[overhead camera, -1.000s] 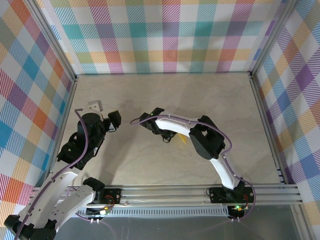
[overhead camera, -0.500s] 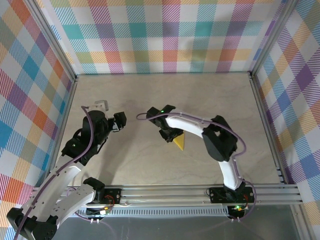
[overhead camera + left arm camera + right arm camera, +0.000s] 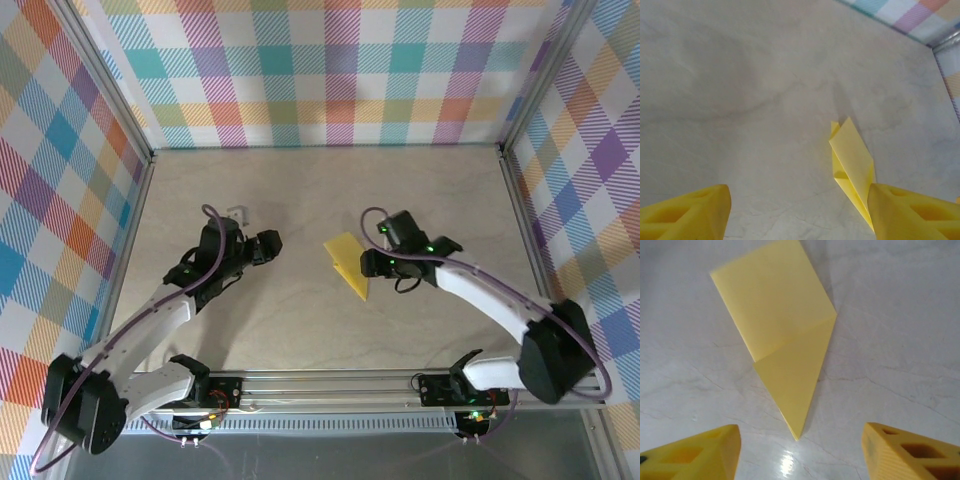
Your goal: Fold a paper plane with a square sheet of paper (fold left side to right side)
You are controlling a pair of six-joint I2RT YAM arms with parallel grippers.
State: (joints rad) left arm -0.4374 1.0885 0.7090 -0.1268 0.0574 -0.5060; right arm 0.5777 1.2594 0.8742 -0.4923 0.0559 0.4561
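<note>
Left arm (image 3: 150, 325), right arm (image 3: 480, 295): white tubular links, chunky black joint housings; thin purple cable (image 3: 204, 216) looped loose along each; small green lights (image 3: 384, 229) on the right arm's wrist housing; black base blocks (image 3: 212, 386) bolted to a ribbed aluminium rail (image 3: 330, 385); green status light (image 3: 476, 414) under the right block; left gripper (image 3: 799, 192) and right gripper (image 3: 801, 432) both have bright yellow wedge fingers (image 3: 690, 455) with moulded pockets.

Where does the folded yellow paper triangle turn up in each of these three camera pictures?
Top external: the folded yellow paper lies mid-table, slightly right of centre.
Left wrist: the paper sits lower right.
Right wrist: the paper sits upper centre, tip pointing down.
Shared landmark: the pale marbled tabletop beneath it.
</note>
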